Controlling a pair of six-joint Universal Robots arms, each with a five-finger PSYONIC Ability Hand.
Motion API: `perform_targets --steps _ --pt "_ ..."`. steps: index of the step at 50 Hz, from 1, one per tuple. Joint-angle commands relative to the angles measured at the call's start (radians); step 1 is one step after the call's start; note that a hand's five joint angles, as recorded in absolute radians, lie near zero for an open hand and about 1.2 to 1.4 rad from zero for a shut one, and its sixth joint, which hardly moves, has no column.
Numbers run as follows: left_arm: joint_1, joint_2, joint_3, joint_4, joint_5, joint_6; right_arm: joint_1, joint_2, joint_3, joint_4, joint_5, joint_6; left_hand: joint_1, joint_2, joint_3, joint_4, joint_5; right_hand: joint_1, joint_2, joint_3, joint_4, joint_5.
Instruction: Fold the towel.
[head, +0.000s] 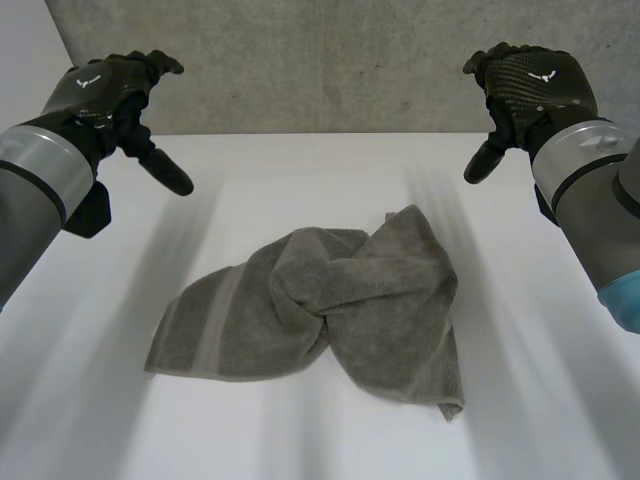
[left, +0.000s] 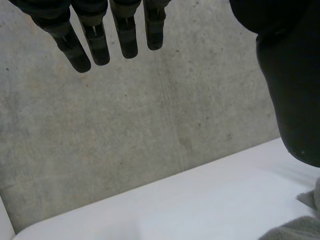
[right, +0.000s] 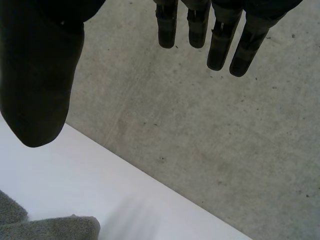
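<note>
Towel crumpled mid-table. Left hand and right hand raised above, fingers relaxed, holding nothing.

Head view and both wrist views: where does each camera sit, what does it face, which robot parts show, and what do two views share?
Head view: between and behind the arms, looking down at the crumpled grey terry towel on the white table; left hand and right hand show.
Left wrist view: on that wrist, facing the grey concrete wall past its open hand.
Right wrist view: likewise, on the right wrist.
Shared: both wrist views catch a towel edge.
</note>
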Motion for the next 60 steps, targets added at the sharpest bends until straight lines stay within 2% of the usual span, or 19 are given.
perform_targets --steps 1,5,7,8,10,13,15,18,21,24,26,34,40,52,60 --pt "-0.001 0.024 -0.08 -0.042 0.006 0.007 -0.001 -0.009 -0.014 0.1 -0.054 -0.055 -0.031 -0.027 -0.009 -0.024 -0.014 -0.052 -0.063 -0.065 -0.07 -0.056" --pt "0.0 0.062 -0.167 -0.05 0.014 0.043 -0.004 -0.013 -0.006 0.199 -0.115 -0.098 -0.007 -0.004 0.014 0.0 0.009 -0.052 -0.063 -0.065 -0.07 -0.056" --pt "0.003 0.09 -0.269 -0.047 0.024 0.127 -0.011 -0.013 0.024 0.286 -0.176 -0.127 0.01 0.014 0.032 0.017 0.027 -0.052 -0.063 -0.065 -0.07 -0.056" --pt "0.003 0.09 -0.269 -0.047 0.024 0.128 -0.011 -0.013 0.024 0.286 -0.177 -0.127 0.01 0.014 0.032 0.018 0.027 -0.052 -0.063 -0.065 -0.07 -0.056" --pt "0.003 0.102 -0.376 -0.044 0.064 0.239 -0.031 -0.018 0.093 0.357 -0.241 -0.162 0.013 0.017 0.035 0.02 0.03 -0.052 -0.063 -0.065 -0.07 -0.056" --pt "0.006 0.107 -0.434 -0.041 0.089 0.293 -0.039 -0.024 0.135 0.38 -0.272 -0.184 0.025 0.029 0.047 0.032 0.042 -0.052 -0.063 -0.065 -0.07 -0.056" --pt "0.012 0.108 -0.528 -0.022 0.135 0.371 -0.048 -0.047 0.225 0.389 -0.327 -0.217 0.051 0.055 0.073 0.059 0.068 -0.052 -0.063 -0.065 -0.07 -0.056" --pt "0.018 0.095 -0.588 0.033 0.159 0.399 -0.056 -0.062 0.315 0.382 -0.354 -0.234 0.04 0.043 0.061 0.047 0.056 -0.052 -0.063 -0.065 -0.07 -0.056" --pt "0.02 0.087 -0.607 0.068 0.159 0.399 -0.059 -0.064 0.36 0.366 -0.361 -0.237 0.04 0.043 0.061 0.047 0.056 -0.052 -0.063 -0.065 -0.07 -0.056" --pt "0.017 0.049 -0.627 0.139 0.152 0.401 -0.054 -0.063 0.449 0.293 -0.367 -0.237 0.031 0.034 0.053 0.038 0.047 -0.03 -0.041 -0.043 -0.048 -0.034" --pt "0.017 0.004 -0.625 0.185 0.149 0.399 -0.047 -0.059 0.532 0.186 -0.364 -0.237 0.022 0.026 0.044 0.029 0.039 -0.01 -0.021 -0.022 -0.027 -0.014" --pt "0.017 -0.097 -0.601 0.269 0.15 0.405 -0.04 -0.026 0.644 -0.003 -0.356 -0.236 0.019 0.023 0.041 0.026 0.036 -0.007 -0.018 -0.019 -0.024 -0.011" --pt "0.009 -0.178 -0.576 0.28 0.147 0.405 -0.04 0.0 0.667 -0.065 -0.358 -0.216 0.034 0.037 0.055 0.041 0.05 0.026 0.014 0.013 0.008 0.022" --pt "-0.003 -0.24 -0.546 0.28 0.149 0.405 -0.039 0.042 0.684 -0.161 -0.356 -0.15 0.04 0.043 0.061 0.047 0.056 0.19 0.179 0.178 0.172 0.186" --pt "-0.009 -0.267 -0.512 0.281 0.147 0.404 -0.016 0.083 0.661 -0.183 -0.356 -0.148 0.11 0.114 0.132 0.117 0.127 0.522 0.51 0.509 0.504 0.518"
